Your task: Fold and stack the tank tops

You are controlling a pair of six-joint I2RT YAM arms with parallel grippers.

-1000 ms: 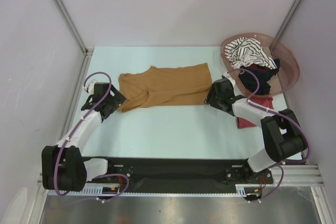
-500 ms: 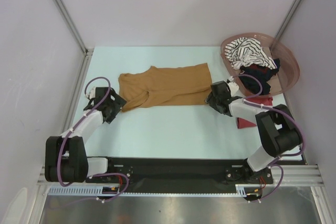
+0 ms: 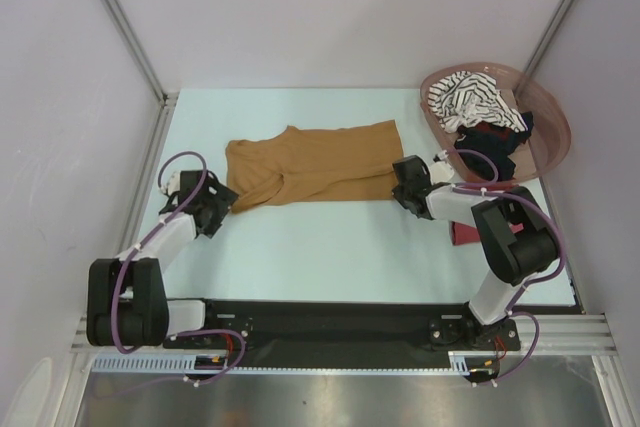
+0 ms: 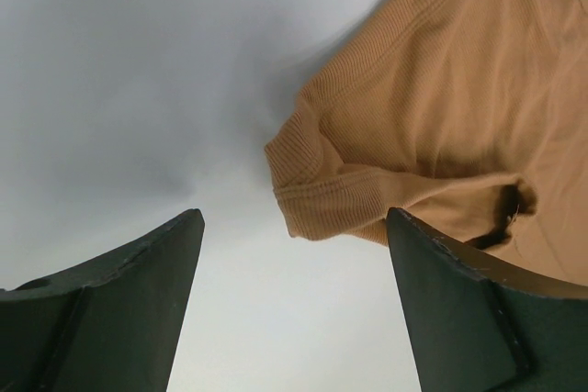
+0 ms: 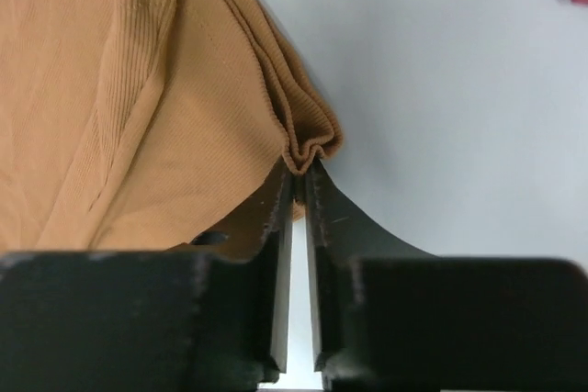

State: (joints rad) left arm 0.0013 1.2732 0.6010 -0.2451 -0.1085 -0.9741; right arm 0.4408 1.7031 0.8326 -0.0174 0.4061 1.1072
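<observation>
A mustard-brown tank top [image 3: 312, 162] lies spread flat across the middle of the table. My right gripper [image 3: 403, 185] is shut on its near right corner, and the bunched hem [image 5: 307, 147] is pinched between the fingertips. My left gripper [image 3: 222, 197] stands open at the top's near left corner [image 4: 317, 197], which lies just ahead of the wide-apart fingers [image 4: 450, 291], untouched. A dark red tank top [image 3: 470, 228] lies on the table under my right arm. A striped tank top [image 3: 470, 99] and a black one [image 3: 490, 147] sit in the basket.
The pinkish-brown oval basket [image 3: 552, 127] stands at the back right corner, against the right wall. Metal frame posts run up at the back left [image 3: 120, 17] and back right [image 3: 570, 7].
My right gripper has come down onto the mustard top's corner and shut on it. The left gripper has moved slightly nearer the left corner, jaws narrowing a little.
</observation>
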